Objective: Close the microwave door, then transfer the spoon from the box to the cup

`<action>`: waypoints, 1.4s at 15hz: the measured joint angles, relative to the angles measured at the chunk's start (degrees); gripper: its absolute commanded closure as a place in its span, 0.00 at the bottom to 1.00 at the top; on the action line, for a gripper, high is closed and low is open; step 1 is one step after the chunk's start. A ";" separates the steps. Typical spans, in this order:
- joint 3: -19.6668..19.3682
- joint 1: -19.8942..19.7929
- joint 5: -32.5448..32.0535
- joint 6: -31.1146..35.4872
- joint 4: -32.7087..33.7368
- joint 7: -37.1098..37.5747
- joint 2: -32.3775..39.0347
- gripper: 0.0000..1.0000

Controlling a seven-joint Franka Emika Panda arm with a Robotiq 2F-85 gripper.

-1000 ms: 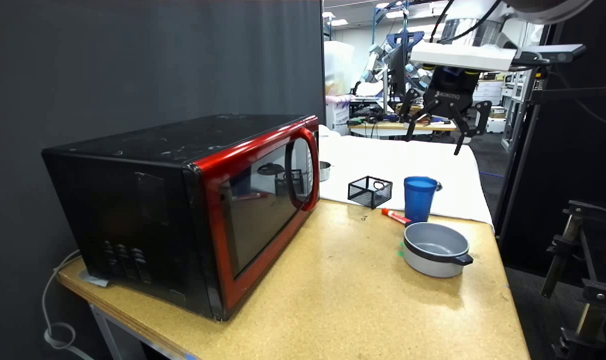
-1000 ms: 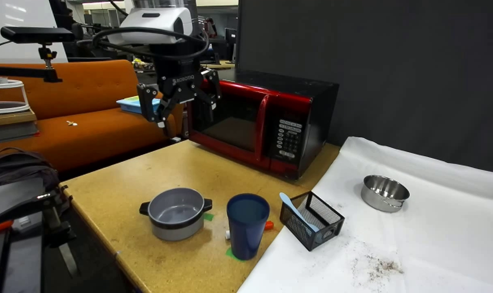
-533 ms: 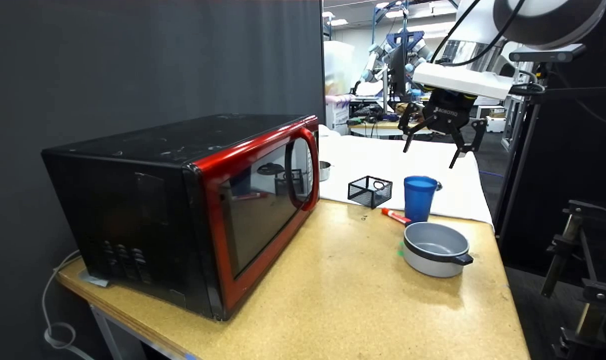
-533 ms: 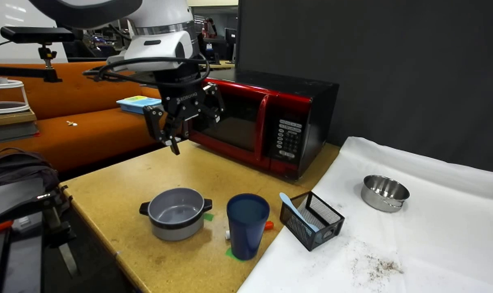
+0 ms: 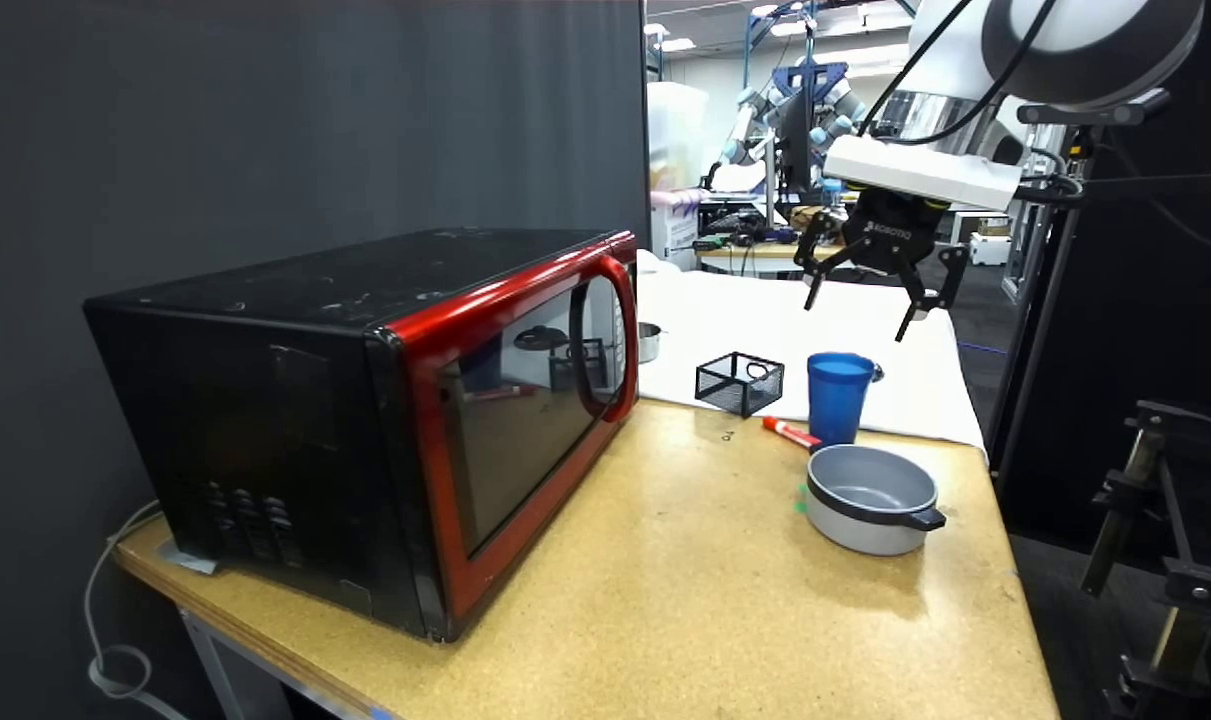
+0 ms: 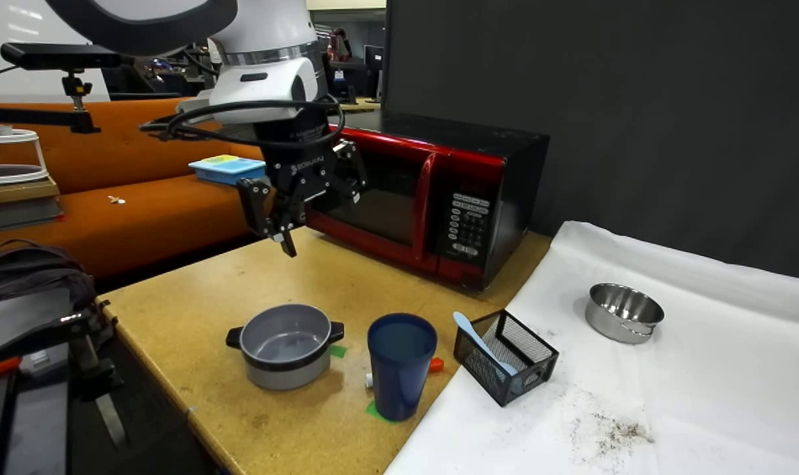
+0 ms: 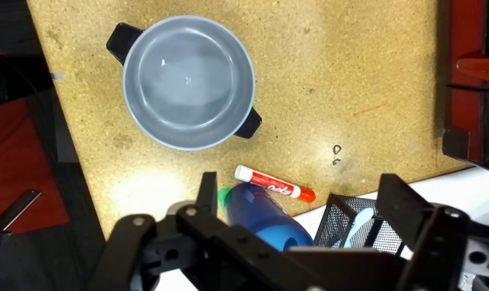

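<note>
The microwave door, red-framed with dark glass, sits flush against the black microwave in both exterior views. The black wire box stands on the white sheet. The light-blue spoon leans inside it with its handle over the rim; it also shows in the wrist view. The blue cup stands upright on the table beside the box. My gripper is open and empty, in the air above the table, higher than the cup. In the wrist view the cup and box are partly hidden by the fingers.
A grey pot with black handles stands on the table near the cup. A red and white marker lies beside the cup. A steel bowl stands on the white sheet. The table's edge runs past the pot.
My gripper has come down and tilted over the last second, with only a slight shift in the last half second. It stays open. The door, box, spoon and cup have not moved.
</note>
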 measured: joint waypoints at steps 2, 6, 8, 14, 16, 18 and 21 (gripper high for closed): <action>0.00 0.00 0.00 0.01 0.00 0.00 0.00 0.00; -0.10 0.00 -0.26 0.01 0.05 0.17 0.02 0.00; -0.32 0.00 -0.45 0.04 1.48 0.22 0.14 0.00; -1.85 -2.04 1.90 -5.38 16.40 -1.03 5.13 0.00; -2.53 -3.16 2.78 -7.53 21.06 -1.97 8.98 0.00; -2.92 -4.47 3.80 -8.77 25.13 -3.83 13.75 0.00; -2.82 -6.57 6.17 -8.97 30.22 -8.09 20.71 0.00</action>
